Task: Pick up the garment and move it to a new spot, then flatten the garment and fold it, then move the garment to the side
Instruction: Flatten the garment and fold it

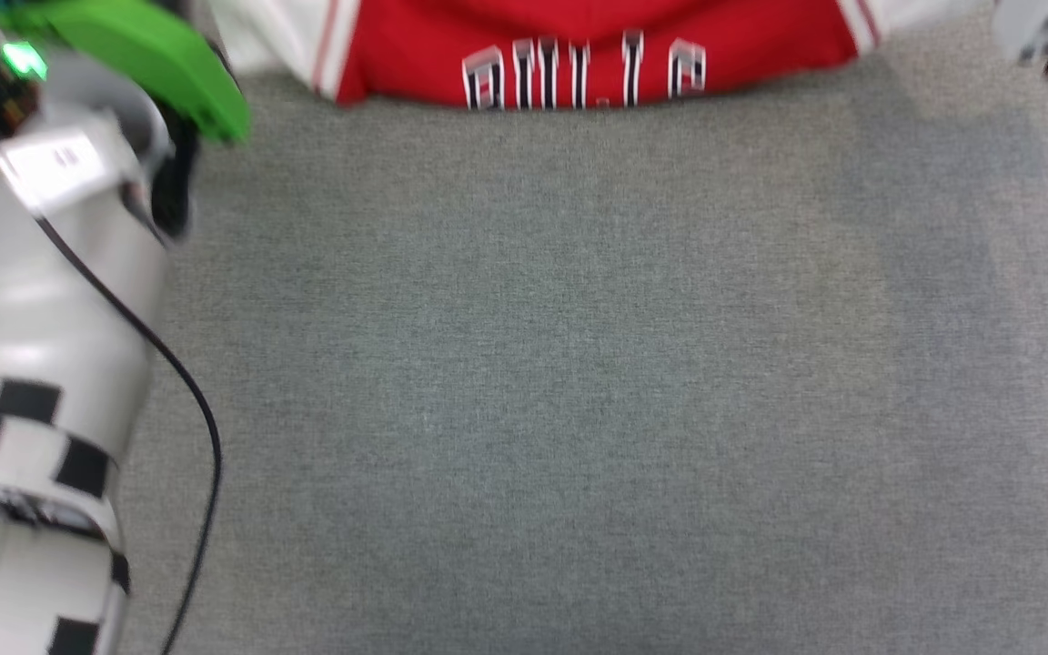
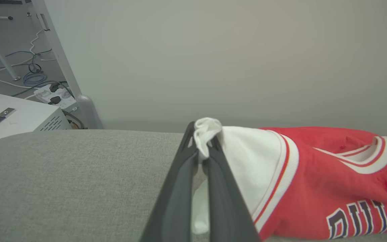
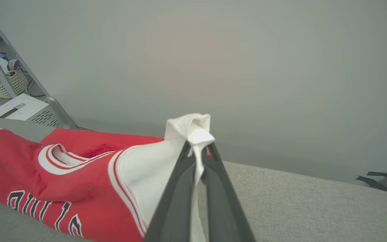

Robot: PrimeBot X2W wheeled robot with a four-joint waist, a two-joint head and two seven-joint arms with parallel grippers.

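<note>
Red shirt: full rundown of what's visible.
The garment is a soft red T-shirt with white sleeves, red-and-white striped trim at collar and sleeve seams, dark white-edged chest lettering. The left pincer is shut on one bunched sleeve tip, right pincer on the other; the rumpled body sags onto the grey fabric surface.

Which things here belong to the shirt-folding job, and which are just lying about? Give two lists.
Job in hand:
- garment
- left end effector, shut on the garment
- right end effector, shut on the garment
- grey padded surface under it

Lying about:
- white metal box
- power strip with cables
- basket
</note>
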